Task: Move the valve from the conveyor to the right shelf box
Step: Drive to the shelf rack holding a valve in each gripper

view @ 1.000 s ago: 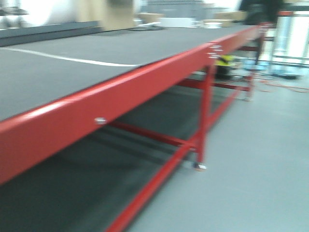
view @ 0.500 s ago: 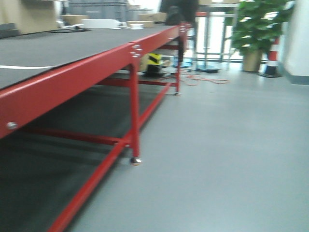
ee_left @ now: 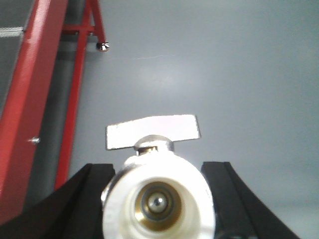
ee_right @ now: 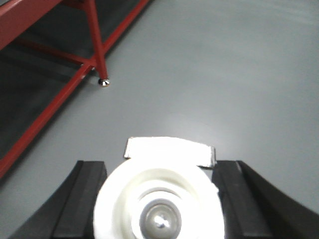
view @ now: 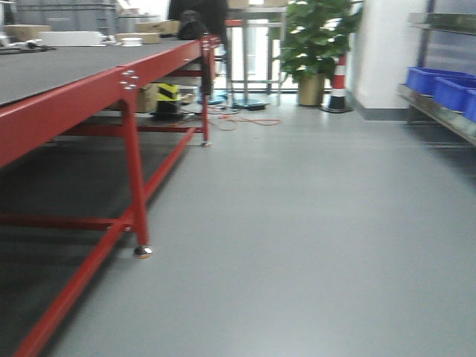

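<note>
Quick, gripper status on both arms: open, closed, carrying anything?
Left gripper: closed on a valve with a brass core, flat handle on top.
Right gripper: closed on a white valve.

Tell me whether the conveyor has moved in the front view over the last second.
Yes, but only within the frame: the conveyor has slid left, while a potted plant and blue bins came in at right. The robot likely turned right.

Matte black, wedge-shaped fingers (ee_left: 84, 199) (alike on both wrists)
</note>
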`<state>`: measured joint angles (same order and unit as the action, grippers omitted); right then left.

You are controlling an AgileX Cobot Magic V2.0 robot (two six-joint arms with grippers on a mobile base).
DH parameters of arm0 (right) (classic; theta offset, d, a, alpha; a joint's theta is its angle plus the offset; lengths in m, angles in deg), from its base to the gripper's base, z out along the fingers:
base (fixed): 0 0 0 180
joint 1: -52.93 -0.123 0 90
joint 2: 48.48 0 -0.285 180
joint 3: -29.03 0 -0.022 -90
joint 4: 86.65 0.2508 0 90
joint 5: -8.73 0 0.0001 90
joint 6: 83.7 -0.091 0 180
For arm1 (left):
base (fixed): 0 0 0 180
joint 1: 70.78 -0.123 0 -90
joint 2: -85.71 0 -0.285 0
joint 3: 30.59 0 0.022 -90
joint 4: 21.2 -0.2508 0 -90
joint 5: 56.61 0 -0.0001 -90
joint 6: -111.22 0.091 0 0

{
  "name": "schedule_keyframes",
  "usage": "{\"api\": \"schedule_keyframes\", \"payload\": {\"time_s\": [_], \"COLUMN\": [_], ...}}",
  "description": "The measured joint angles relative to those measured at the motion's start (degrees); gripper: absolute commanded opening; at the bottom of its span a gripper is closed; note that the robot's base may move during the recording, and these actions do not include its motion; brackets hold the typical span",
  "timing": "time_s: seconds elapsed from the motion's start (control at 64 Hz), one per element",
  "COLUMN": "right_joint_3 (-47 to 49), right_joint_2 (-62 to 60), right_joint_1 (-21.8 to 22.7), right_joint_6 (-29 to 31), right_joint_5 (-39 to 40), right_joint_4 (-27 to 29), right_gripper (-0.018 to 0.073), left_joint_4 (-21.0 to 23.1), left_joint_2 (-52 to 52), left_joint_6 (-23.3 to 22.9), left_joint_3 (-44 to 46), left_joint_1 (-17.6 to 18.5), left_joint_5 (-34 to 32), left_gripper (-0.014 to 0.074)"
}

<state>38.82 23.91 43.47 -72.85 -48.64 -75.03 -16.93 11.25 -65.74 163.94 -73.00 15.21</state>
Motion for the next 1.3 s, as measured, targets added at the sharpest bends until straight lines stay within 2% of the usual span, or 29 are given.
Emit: {"api": "schedule_keyframes", "payload": {"time_s": [1.297], "right_joint_3": [0.0], "right_joint_2": [0.0], "right_joint_1": [0.0], "right_joint_6": [0.0], "right_joint_5": [0.0], "right_joint_4": [-0.09], "right_gripper": [-0.0151], "left_joint_4": [0.0], "left_joint_2": [0.0], "left_joint_6": [0.0], "left_joint_3": [0.0], "left_joint_1": [0.0], "left_joint_5": [0.0], "left_gripper": [-0.0111]}}
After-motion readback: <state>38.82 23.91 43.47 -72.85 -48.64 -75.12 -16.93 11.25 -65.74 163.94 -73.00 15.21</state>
